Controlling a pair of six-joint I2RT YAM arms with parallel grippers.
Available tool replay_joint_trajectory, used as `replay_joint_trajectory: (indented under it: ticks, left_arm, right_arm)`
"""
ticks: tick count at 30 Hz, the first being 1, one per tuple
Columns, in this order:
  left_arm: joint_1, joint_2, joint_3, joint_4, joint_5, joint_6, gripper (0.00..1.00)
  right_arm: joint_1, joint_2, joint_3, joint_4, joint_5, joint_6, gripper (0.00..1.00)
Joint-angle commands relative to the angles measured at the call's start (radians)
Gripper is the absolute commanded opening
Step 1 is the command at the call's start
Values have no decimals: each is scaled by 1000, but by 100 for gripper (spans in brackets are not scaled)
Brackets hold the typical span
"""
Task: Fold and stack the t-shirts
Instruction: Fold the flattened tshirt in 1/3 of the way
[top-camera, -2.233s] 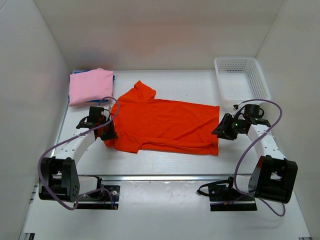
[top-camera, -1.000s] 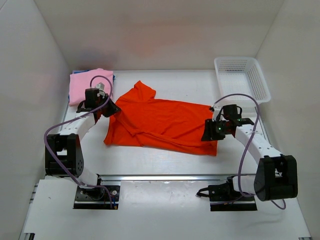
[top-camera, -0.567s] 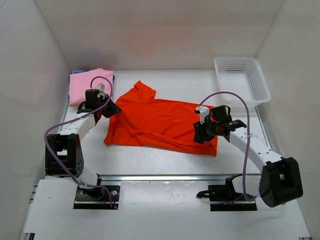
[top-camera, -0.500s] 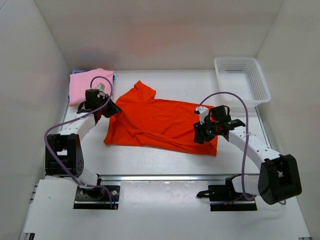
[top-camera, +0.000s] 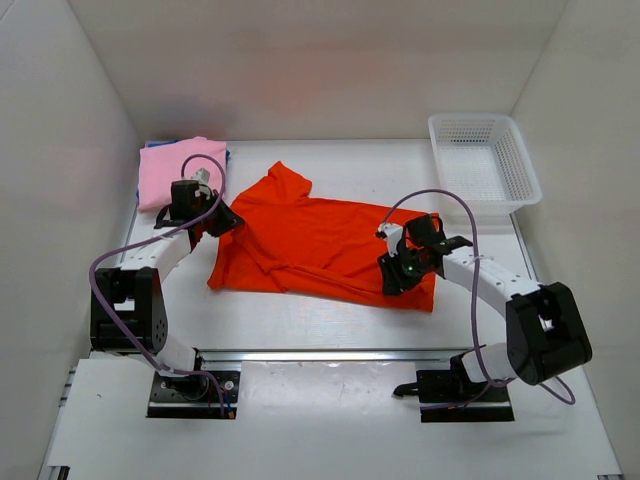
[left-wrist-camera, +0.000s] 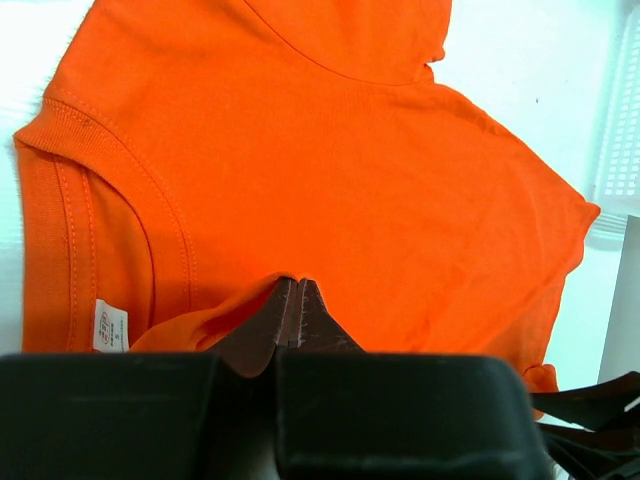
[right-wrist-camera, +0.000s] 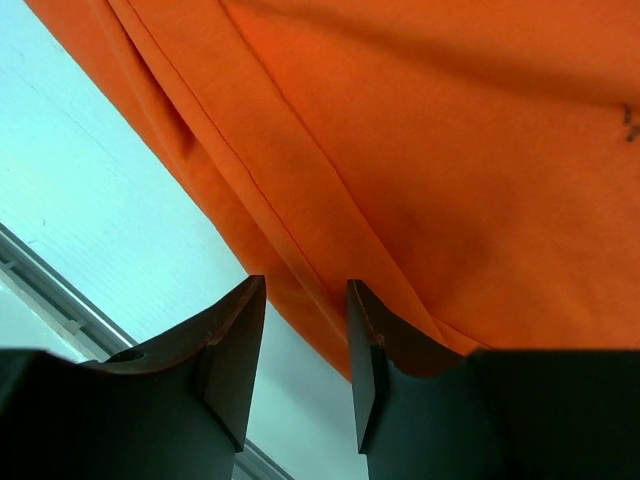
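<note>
Orange-red t-shirt (top-camera: 320, 250), mid-frame, is clenched at its left end by the left pincer (left-wrist-camera: 296, 300); the released right pincer (right-wrist-camera: 305, 330) should bite the lower-right hem squarely before lifting.

I was running the arms in a lab test cell, not a home: plain white panels (top-camera: 300, 70) boxed in a white table (top-camera: 320, 322), with the arm bases (top-camera: 122, 320) bolted along a metal rail (top-camera: 330, 355) (purple cables (top-camera: 440, 198) looping loose).

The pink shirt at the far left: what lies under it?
A blue cloth lies under the pink shirt; only thin edges of it show. The rest is covered.
</note>
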Motion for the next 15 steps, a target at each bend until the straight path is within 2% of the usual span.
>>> replay_joint_trajectory:
  ticks: [1,3,7,15]
  left_arm:
    - [1,-29,-18,30,20,-5,0]
    - [9,-26,-26,34,22,-7,0]
    - [9,-26,-29,39,35,-8,0]
    - [9,-46,-12,25,25,-5,0]
  right_arm:
    - [12,23,37,26,10,-15,36]
    - [25,29,38,40,32,4,33]
    - [20,29,28,68,44,25,0]
    - [-29,-23,51,67,81,33,0]
